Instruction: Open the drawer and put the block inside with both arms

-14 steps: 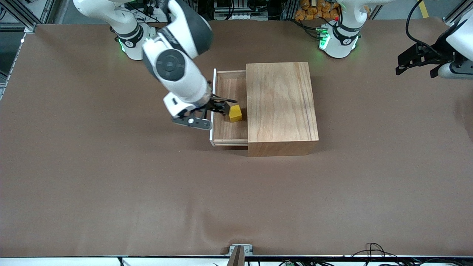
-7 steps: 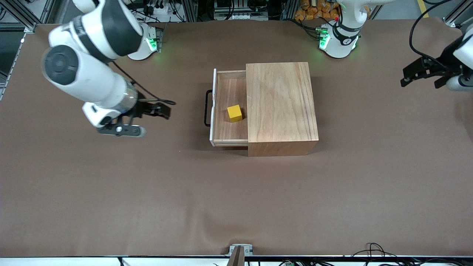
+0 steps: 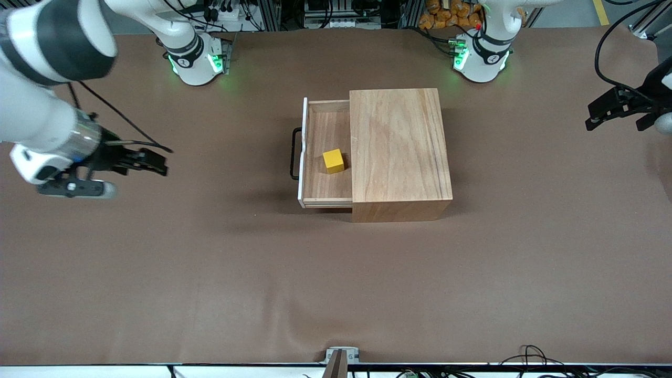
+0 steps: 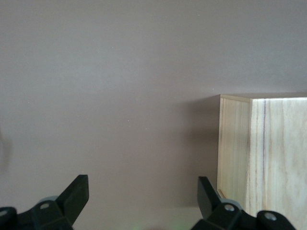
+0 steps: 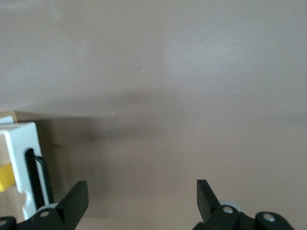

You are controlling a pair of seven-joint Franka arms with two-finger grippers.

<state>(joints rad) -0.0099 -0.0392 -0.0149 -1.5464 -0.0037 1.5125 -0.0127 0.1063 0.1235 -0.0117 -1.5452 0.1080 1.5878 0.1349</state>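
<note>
You're looking at the worktop [image 3: 157,273], brown and wide, with the wooden box [image 3: 399,152] as your landmark near its middle. That box looks rigid and probably heavy enough to stay put when its tray slides; I wouldn't try lifting it.

The drawer [image 3: 325,157] stands pulled out of the box toward the right arm's end of the worktop, about as far out as its visible floor is wide. It reads as thin, stiff, light wood, so it should slide easily. The place to take hold is the black wire handle [image 3: 295,154] on its white-edged front panel; a claw pinching that loop crosswise gets the surest pull or push.

Inside the drawer sits the block [image 3: 333,160], the only thing in there, resting flat on the tray floor, close to the box's mouth and apart from the front panel. It looks small, hard and light, probably smooth-sided, so pinch it across two flat faces if you ever need it again. Judging from this, the placing looks done.

The right claw [image 3: 152,162] hangs over bare worktop, well apart from the drawer's handle, jaws spread wide, holding nothing. The left claw [image 3: 611,107] hovers well off the box at the left arm's end, jaws also apart and empty, and that arm waits.
</note>
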